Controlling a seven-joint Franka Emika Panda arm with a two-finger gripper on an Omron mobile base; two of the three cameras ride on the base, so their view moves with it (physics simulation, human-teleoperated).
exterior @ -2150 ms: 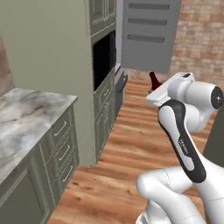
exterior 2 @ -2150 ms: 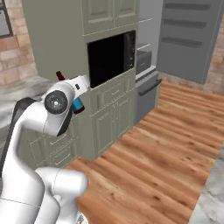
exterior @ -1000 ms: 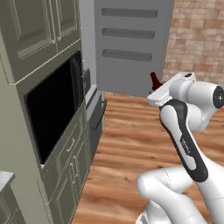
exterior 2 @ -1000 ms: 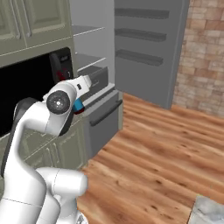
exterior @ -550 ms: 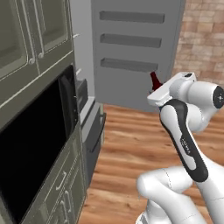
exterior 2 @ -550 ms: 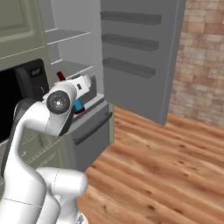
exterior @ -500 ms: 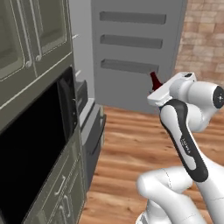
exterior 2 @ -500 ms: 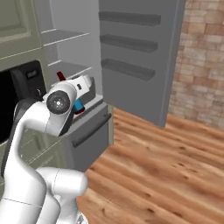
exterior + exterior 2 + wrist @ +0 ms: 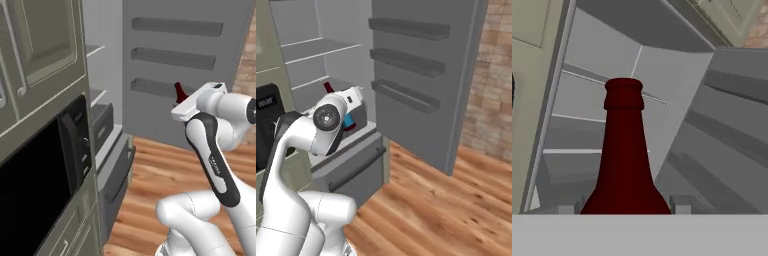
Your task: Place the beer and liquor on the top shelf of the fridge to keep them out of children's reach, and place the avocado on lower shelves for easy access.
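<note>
Fridge (image 9: 331, 55) now nearer; gripper (image 9: 624, 205) seemingly clamps dark red bottle (image 9: 624, 160).

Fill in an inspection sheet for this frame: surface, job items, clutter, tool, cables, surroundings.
Surface: wooden plank floor; fridge open, door swung wide.
Job's things: dark red bottle upright in the tool, neck up; top shelf bare where visible; avocado nothing seen.
Clutter: nothing seen.
Grippers: tool shut on the bottle, fingertips flank its body.
Cables: nothing seen.
Surroundings: black microwave set in green-grey cabinets; brick wall beyond the door; dark drawer box under the shelves.
</note>
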